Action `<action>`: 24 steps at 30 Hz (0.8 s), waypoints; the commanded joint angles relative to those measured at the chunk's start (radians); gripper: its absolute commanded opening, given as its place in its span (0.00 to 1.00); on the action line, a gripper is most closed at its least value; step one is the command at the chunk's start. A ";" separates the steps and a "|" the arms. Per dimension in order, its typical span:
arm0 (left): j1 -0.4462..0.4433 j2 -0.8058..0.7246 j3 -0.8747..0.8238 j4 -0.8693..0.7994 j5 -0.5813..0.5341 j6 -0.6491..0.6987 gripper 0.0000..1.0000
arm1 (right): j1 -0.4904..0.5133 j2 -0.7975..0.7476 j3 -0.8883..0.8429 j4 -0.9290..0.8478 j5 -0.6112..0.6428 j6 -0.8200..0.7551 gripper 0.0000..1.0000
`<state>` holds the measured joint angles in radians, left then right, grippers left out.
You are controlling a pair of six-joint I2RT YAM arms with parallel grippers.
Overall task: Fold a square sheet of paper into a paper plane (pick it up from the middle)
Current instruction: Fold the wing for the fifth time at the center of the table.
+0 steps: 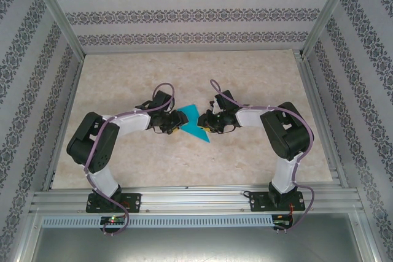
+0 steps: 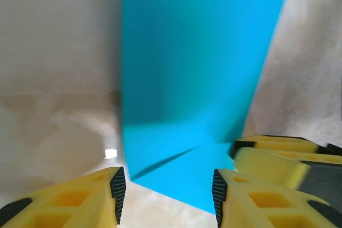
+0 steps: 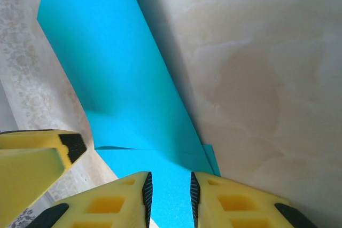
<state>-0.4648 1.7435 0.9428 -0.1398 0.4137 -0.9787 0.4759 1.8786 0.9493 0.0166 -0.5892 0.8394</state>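
Far half of table [image 1: 184,72] bare, free pass; near strip between arm bases [image 1: 113,202] free too; mid-table blocked by left gripper [image 1: 175,128], right gripper [image 1: 207,124] and raised square sheet of paper [image 1: 191,116] between them; arm elbows [image 1: 92,142] narrow side lanes; patterned walls [image 1: 184,13] close left, far, right

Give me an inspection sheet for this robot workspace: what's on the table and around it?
Surface: pale marbled tabletop, smooth.
Job's things: thin teal-blue sheet of paper, partly folded with one flap raised, lying between the two grippers.
Clutter: nothing seen.
Grippers: left gripper has its jaws wide apart, the paper's edge between them; right gripper has its jaws narrowly apart at the paper, grip unclear.
Cables: purple cables run along both arms.
Surroundings: patterned wallpaper panels and an aluminium frame.
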 commanded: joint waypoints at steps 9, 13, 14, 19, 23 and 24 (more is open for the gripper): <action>-0.009 0.068 0.035 0.020 0.046 0.001 0.45 | -0.022 0.034 -0.037 0.011 0.004 0.032 0.26; -0.007 0.070 0.037 0.028 0.047 0.006 0.37 | -0.022 0.033 -0.040 0.009 0.005 0.032 0.25; -0.007 0.067 0.037 0.032 0.049 0.008 0.34 | -0.023 0.033 -0.039 0.008 0.006 0.030 0.25; -0.006 0.050 0.031 0.050 0.052 0.014 0.30 | -0.023 0.031 -0.039 0.003 0.008 0.028 0.25; -0.006 0.033 0.016 0.087 0.054 0.013 0.26 | -0.023 0.028 -0.040 0.003 0.009 0.026 0.25; -0.007 0.029 0.009 0.103 0.058 0.010 0.26 | -0.023 0.028 -0.041 0.003 0.009 0.026 0.25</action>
<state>-0.4656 1.7927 0.9596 -0.0986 0.4541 -0.9764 0.4606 1.8812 0.9329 0.0498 -0.6113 0.8658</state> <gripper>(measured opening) 0.262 0.248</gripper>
